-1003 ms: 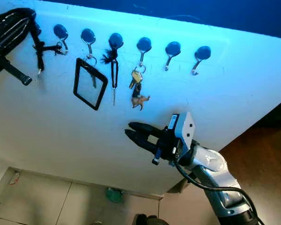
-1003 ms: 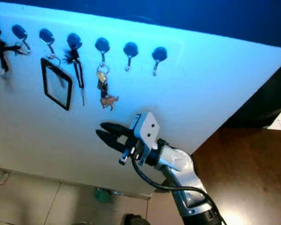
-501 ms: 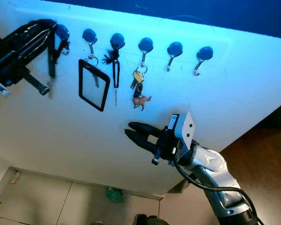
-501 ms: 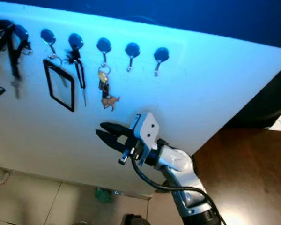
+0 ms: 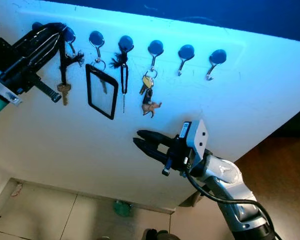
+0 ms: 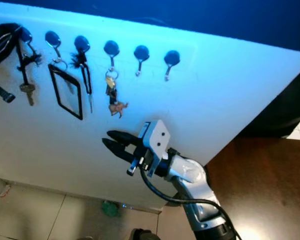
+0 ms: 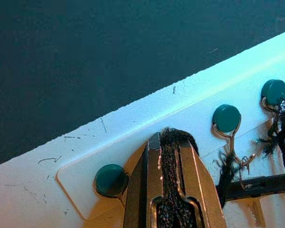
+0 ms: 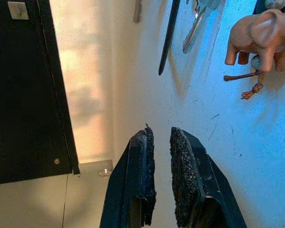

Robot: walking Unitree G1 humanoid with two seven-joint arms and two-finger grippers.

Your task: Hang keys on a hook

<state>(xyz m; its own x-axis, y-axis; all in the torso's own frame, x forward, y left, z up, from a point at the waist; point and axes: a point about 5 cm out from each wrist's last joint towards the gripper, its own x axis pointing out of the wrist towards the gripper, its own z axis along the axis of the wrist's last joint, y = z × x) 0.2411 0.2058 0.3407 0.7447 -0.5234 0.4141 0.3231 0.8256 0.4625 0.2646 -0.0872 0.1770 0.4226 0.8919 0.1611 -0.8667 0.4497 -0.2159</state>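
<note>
A brass key [image 5: 64,93] hangs on a black strap [image 5: 63,60] from my left gripper [image 5: 57,31], which is shut on the strap at the wall's upper left. Its fingertips are right by a round blue hook [image 5: 69,35]; whether the strap is over that hook is hidden. In the left wrist view the braided strap [image 7: 170,156] sits between the shut fingers, with one hook [image 7: 226,118] to one side and another hook [image 7: 111,179] to the other. My right gripper [image 5: 138,138] is lower at the middle of the wall, open and holding nothing [image 8: 159,135].
Along the row of hooks hang a black-framed badge holder [image 5: 101,90], a black tasselled piece [image 5: 122,75] and keys with a small animal figure [image 5: 149,97]. The two rightmost hooks [image 5: 185,54] [image 5: 216,59] are bare. Tiled floor with a green object [image 5: 121,207] lies below.
My left gripper has swung in from the far left up to the hooks, carrying the strap. The key now hangs straight down. The right arm has not moved.
</note>
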